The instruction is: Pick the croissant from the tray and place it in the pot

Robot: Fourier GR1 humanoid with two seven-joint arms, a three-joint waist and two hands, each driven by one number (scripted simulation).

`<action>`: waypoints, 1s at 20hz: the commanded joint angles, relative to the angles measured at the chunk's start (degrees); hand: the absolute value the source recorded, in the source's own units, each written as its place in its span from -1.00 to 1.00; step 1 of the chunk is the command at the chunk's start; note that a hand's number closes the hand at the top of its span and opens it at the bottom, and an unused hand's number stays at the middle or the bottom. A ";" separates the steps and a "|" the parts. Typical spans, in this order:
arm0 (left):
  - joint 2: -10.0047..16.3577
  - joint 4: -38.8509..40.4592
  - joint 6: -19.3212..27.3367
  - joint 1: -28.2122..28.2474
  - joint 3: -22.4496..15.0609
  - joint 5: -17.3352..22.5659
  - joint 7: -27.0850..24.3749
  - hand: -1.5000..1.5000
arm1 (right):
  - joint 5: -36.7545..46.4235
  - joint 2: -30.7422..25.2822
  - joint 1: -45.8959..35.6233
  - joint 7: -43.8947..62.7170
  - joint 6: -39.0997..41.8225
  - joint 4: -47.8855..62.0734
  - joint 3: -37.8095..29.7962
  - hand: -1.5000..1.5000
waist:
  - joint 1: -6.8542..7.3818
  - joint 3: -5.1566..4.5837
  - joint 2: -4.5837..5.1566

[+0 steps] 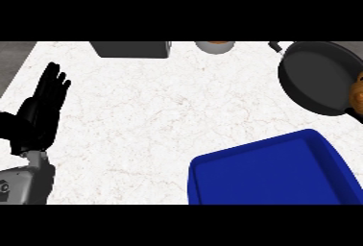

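At right edge, croissant (357, 96) shows just beside pot (319, 77), above tray (269, 178), well apart from the open, resting left hand (41, 113) at frame left; right hand's fingertips just seen by the croissant.

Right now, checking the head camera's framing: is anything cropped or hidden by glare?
Head view: even light, no glare on the counter; pot and croissant are cut by the right edge, the blue tray by the lower edge; the left hand rests open at left.

no readable text, label or number shows.
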 commanded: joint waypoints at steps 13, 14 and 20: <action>0.15 -1.07 -0.91 -2.26 -0.31 0.54 1.46 0.00 | 25.78 -3.00 -18.88 -19.05 -31.76 41.43 4.51 1.00 | 2.53 0.15 0.82; -0.95 0.31 -1.19 -0.16 -1.04 -0.01 -1.68 0.00 | 25.73 -3.35 -19.39 -21.23 -31.92 44.24 4.19 1.00 | 2.85 0.17 1.06; -0.45 0.95 -0.56 -2.58 -1.15 -0.88 -0.19 0.00 | 23.71 -2.35 -21.96 -19.67 -25.67 55.92 2.19 -1.00 | 3.11 0.27 1.39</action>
